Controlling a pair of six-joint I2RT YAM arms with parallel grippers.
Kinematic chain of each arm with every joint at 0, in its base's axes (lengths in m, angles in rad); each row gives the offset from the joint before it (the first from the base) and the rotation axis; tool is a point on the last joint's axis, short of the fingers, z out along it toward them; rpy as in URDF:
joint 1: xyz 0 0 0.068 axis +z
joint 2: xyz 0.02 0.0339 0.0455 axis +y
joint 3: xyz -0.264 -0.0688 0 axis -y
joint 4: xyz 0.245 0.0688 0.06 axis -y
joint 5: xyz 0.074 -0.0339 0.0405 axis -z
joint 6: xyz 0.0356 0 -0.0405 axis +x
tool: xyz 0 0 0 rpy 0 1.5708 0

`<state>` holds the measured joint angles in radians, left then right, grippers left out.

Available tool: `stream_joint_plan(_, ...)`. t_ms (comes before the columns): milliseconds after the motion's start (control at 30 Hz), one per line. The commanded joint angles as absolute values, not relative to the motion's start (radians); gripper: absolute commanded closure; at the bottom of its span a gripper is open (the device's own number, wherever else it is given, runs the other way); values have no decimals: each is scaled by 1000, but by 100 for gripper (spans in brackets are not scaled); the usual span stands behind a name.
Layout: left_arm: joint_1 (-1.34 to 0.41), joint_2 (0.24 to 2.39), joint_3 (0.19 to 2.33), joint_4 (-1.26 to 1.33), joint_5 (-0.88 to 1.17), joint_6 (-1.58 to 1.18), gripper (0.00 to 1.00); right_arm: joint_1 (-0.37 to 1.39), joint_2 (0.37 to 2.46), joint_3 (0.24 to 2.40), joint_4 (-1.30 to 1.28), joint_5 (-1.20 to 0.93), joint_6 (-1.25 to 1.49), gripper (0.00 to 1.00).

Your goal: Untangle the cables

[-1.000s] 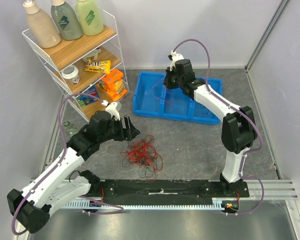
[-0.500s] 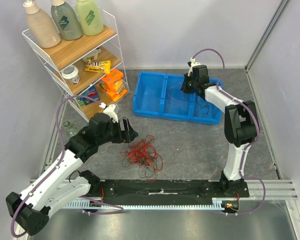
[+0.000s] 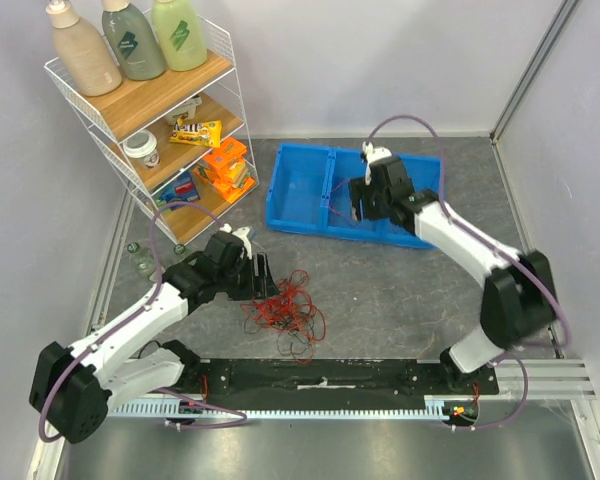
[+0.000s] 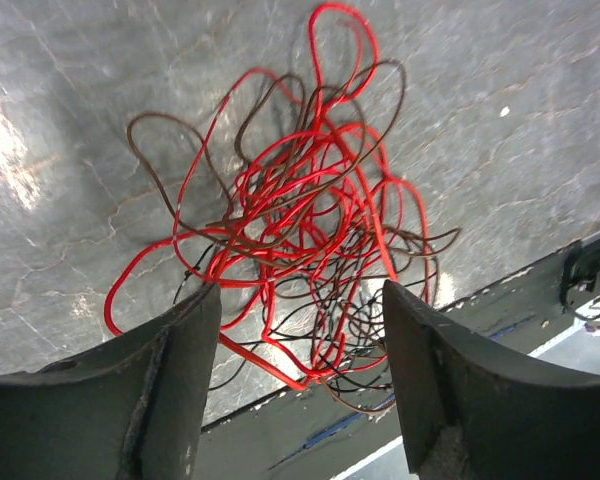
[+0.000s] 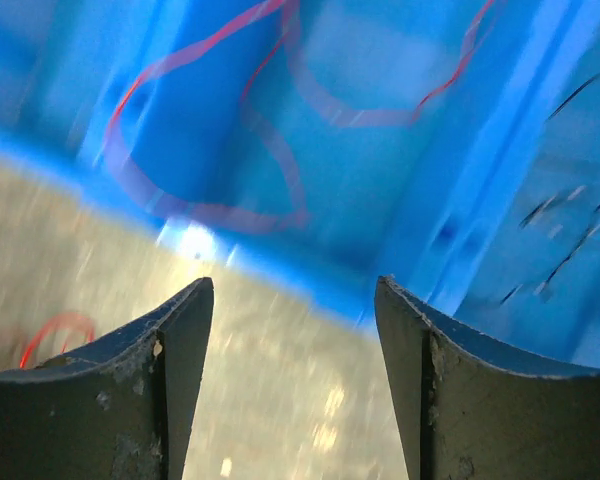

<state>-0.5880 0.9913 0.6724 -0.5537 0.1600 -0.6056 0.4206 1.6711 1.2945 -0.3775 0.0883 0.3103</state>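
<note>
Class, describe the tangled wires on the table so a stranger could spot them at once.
On the grey table, look nearer than the blue tray, towards the black rail at the near edge. There, next to the left hand, lies the cable clump: the only red-and-black scribble on bare tabletop, the other wires lying inside the tray.

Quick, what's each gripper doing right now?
Left gripper: open, holding nothing, fingers poised over the cables.
Right gripper: open, empty, over the near edge of the blue bin.
</note>
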Motion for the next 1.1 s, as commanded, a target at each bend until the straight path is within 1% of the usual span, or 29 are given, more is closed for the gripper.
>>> stream_joint_plan(0, -607, 1014, 617, -457, 198, -630, 33, 573, 1412, 990, -300, 11, 356, 26)
stream_joint_plan(67, -614, 1029, 609, -434, 193, -635, 38, 647, 1324, 811, -144, -179, 451, 26)
stream_joint_plan(100, -618, 1034, 604, -422, 193, -637, 39, 682, 1298, 720, -52, -272, 509, 26)
stream_joint_plan(133, -621, 1040, 604, -413, 187, -640, 40, 718, 1273, 636, 65, -322, 573, 26)
stream_joint_plan(200, -629, 1052, 604, -400, 190, -643, 47, 811, 1235, 525, 216, -328, 661, 26)
stream_joint_plan(233, -633, 1057, 600, -390, 196, -646, 51, 857, 1220, 493, 269, -310, 678, 26)
stream_joint_plan(300, -644, 1060, 601, -385, 199, -652, 73, 935, 1212, 466, 298, -247, 692, 25)
stream_joint_plan(333, -646, 1054, 609, -396, 202, -652, 82, 965, 1219, 471, 293, -227, 692, 25)
stream_joint_plan(433, -652, 1008, 630, -423, 209, -652, 84, 1031, 1261, 515, 278, -181, 680, 25)
stream_joint_plan(467, -652, 987, 638, -437, 209, -647, 77, 1048, 1279, 540, 269, -164, 667, 25)
stream_joint_plan(533, -652, 953, 653, -471, 184, -637, 52, 1083, 1331, 603, 232, -123, 644, 25)
stream_joint_plan(567, -652, 942, 666, -498, 160, -629, 44, 1097, 1354, 630, 203, -95, 637, 25)
stream_joint_plan(600, -652, 934, 679, -537, 138, -621, 37, 1109, 1377, 649, 181, -62, 632, 25)
stream_joint_plan(633, -652, 928, 698, -576, 112, -615, 34, 1114, 1408, 661, 173, -40, 632, 25)
stream_joint_plan(700, -655, 908, 715, -639, 83, -621, 29, 1121, 1445, 667, 178, -20, 644, 27)
stream_joint_plan(767, -666, 878, 707, -643, 113, -658, 25, 1120, 1465, 661, 179, -6, 658, 32)
stream_joint_plan(933, -670, 859, 644, -644, 175, -796, 26, 1121, 1421, 608, 135, 153, 698, 55)
stream_joint_plan(1000, -676, 851, 602, -634, 175, -845, 26, 1121, 1395, 580, 133, 170, 703, 64)
stream_joint_plan(1067, -686, 845, 548, -576, 187, -876, 26, 1121, 1382, 565, 132, 157, 704, 74)
